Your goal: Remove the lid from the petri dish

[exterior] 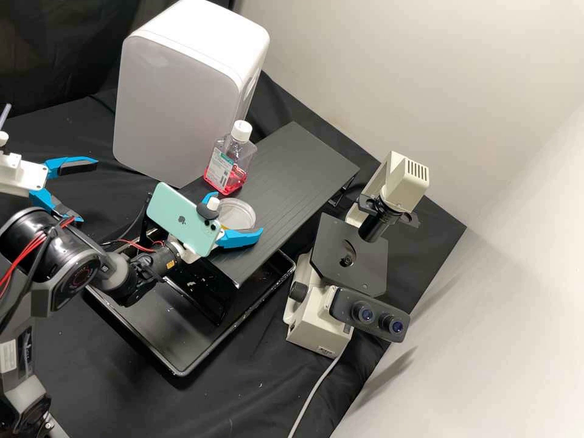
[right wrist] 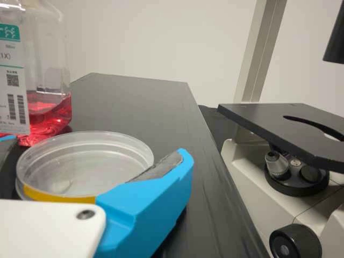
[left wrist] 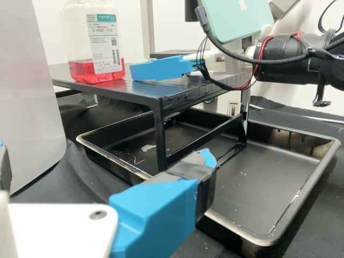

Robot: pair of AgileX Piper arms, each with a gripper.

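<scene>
A clear petri dish with its lid on and a yellow band on its side lies on the raised black shelf. My right gripper is at the dish, open, one blue finger on each side of the rim. In the right wrist view the near finger lies close along the dish edge; I cannot tell whether it touches. My left gripper hangs open at the far left, beside the shelf, holding nothing. The left wrist view shows one of its fingers low in front of the tray.
A flask of red liquid stands on the shelf just behind the dish. A white box sits at the back left. A black tray lies under the shelf. A microscope stands right of the shelf.
</scene>
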